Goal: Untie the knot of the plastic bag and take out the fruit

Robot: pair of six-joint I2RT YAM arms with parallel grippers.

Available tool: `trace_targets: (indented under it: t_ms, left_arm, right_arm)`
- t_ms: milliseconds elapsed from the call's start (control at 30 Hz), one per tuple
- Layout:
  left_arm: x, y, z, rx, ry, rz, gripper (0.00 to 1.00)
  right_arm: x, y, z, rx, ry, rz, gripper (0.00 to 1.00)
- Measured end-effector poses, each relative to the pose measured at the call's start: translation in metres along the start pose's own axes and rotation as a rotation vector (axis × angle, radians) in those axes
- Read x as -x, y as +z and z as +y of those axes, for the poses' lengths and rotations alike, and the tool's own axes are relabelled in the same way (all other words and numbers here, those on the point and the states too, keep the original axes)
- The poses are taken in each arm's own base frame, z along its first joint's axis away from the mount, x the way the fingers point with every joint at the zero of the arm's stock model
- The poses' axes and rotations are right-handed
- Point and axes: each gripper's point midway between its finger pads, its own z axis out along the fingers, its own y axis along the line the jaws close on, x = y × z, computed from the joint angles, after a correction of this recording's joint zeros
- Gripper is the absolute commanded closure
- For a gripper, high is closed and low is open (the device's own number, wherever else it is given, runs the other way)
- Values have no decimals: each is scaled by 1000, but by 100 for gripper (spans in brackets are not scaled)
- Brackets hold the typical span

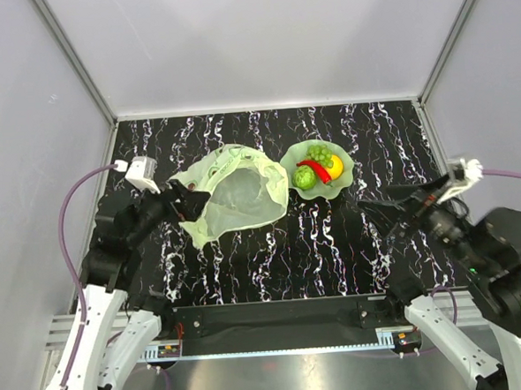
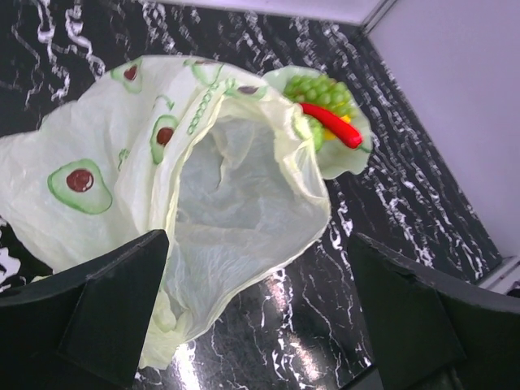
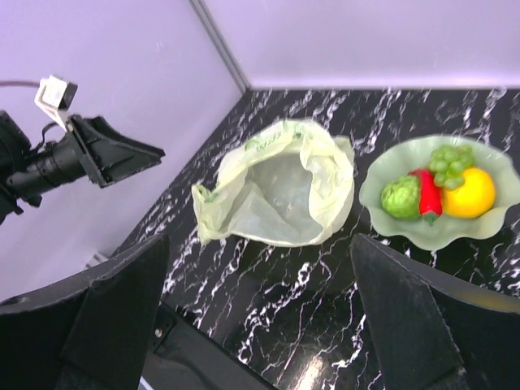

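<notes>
Left gripper [image 2: 257, 240] has its fingers spread wide, nothing in them, held high up, well clear of the bag [image 1: 238, 196], which lies flat with its mouth gaping. Right gripper [image 3: 260, 244] is wide open too, empty, well right of the dish [image 1: 348, 179]. Fruit [image 1: 317, 168] is all in the dish, just beside the bag's right edge. Open stretch of table [image 1: 273, 256] runs from there to the arm bases

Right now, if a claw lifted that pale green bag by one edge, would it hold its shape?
Probably not: the plastic bag lies crumpled and see-through thin, so it would likely sag. It looks empty, the fruit sitting in the dish, so probably very light. Pushed, it might bunch up rather than slide.
</notes>
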Motion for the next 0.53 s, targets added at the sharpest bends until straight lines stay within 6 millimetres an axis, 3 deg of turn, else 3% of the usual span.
trace_targets:
  t_ms: [333, 533]
  left_arm:
    - [48, -52, -43, -112, 76, -183, 1]
    - [44, -58, -44, -111, 77, -175, 1]
  right_arm:
    - [60, -96, 32, 18, -54, -303, 0]
    - [56, -96, 28, -9, -34, -284, 0]
